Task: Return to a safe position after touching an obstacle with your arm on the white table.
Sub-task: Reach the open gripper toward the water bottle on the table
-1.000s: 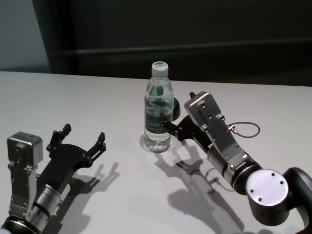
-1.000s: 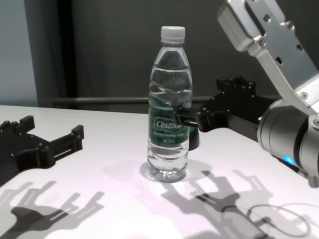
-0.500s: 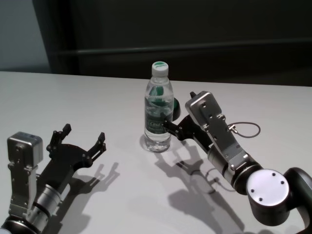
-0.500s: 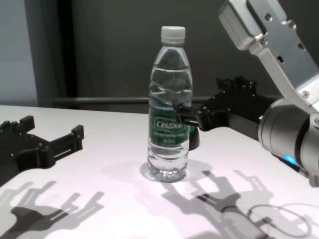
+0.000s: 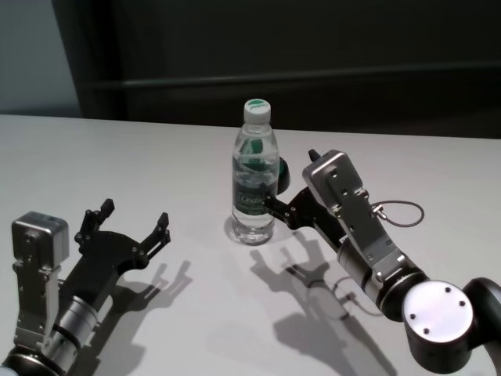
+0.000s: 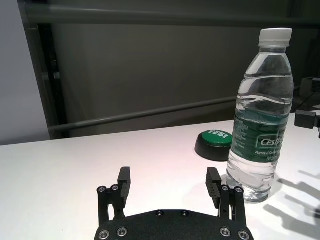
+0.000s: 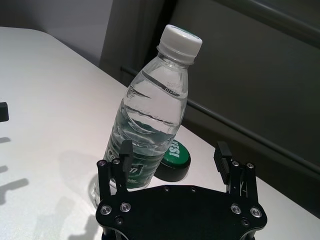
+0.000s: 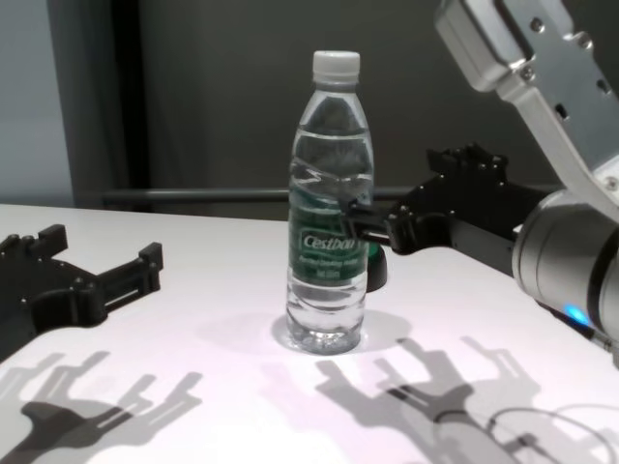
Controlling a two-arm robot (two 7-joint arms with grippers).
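**Black fingers spread beside the upright bottle**

Black and spread wide, the right gripper [image 5: 291, 197] hangs just beside the obstacle [image 5: 254, 182], a clear water bottle with a white cap and a green "Cestbon" label. In the chest view one fingertip [image 8: 356, 224] lies against the bottle's label side; whether it truly touches cannot be told. In the right wrist view the bottle stands off to the side of one finger, not between the two, and nothing is held. Behind the gripper, the silver right forearm [image 5: 352, 225] slopes back toward the robot over the white table [image 5: 117, 157], with a thin cable loop [image 5: 399, 211] hanging from it above the table.

The bottle stands upright near the middle of the table, water filling most of it. Just behind it sits a dark-green round button [image 6: 216, 144] with white lettering on top.

The left gripper [image 5: 131, 223] hovers low over the near left of the table, well apart from the bottle, its fingers also spread and holding nothing.
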